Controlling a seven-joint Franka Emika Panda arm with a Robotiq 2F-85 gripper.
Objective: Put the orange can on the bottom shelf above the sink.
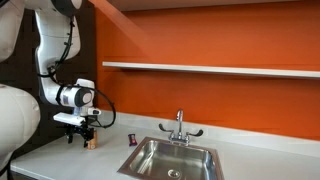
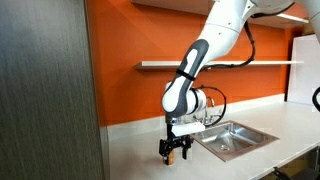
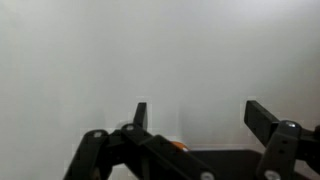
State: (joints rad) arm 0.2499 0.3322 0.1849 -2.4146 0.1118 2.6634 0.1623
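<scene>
The orange can point(image 1: 90, 143) stands on the white counter left of the sink point(image 1: 150, 160). In an exterior view the can point(image 2: 172, 155) shows between the fingers of my gripper point(image 2: 172, 152). My gripper point(image 1: 80, 130) points down beside the can. In the wrist view the fingers point(image 3: 195, 115) stand wide apart, and only a sliver of orange point(image 3: 178, 146) shows near the gripper's base. The bottom shelf point(image 1: 210, 68) runs across the orange wall above the sink; it also shows in an exterior view point(image 2: 200, 64).
A chrome faucet point(image 1: 180, 125) stands behind the basin point(image 2: 235, 138). A tiny dark red-purple object point(image 1: 131, 138) sits on the counter between can and sink. A grey cabinet panel point(image 2: 50, 90) stands beside the counter.
</scene>
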